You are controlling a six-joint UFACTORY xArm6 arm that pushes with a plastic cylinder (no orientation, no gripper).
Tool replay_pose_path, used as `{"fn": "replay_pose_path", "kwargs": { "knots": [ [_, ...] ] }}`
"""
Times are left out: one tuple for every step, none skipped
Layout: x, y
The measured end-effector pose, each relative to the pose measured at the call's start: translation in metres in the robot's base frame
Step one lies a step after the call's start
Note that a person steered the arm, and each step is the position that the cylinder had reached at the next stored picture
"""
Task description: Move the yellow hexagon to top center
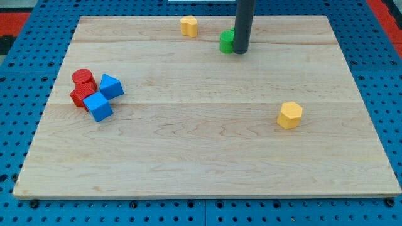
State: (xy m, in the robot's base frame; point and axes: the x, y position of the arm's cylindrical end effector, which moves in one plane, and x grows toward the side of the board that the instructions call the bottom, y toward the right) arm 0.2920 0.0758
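Observation:
A yellow hexagon-like block (289, 115) lies on the wooden board (201, 163) at the view's right, a little below the middle. A second, smaller-looking yellow block (188, 26) sits near the top edge, just left of centre; I cannot make out its shape. My tip (240, 51) rests on the board near the top centre, against the right side of a green block (226, 42), which the rod partly hides. The tip is far above and to the left of the yellow hexagon-like block.
At the view's left is a tight cluster: a red cylinder (83, 78), another red block (79, 96) below it, and a blue cube and a blue triangular block. A blue pegboard surface (19, 201) surrounds the board.

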Motion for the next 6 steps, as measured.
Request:
{"fn": "replay_pose_path", "kwargs": {
  "knots": [
    [-0.006,-0.002],
    [0.037,0.031],
    [0.095,0.092],
    [0.172,0.113],
    [0.245,0.101],
    [0.248,0.102]
  ]
}}
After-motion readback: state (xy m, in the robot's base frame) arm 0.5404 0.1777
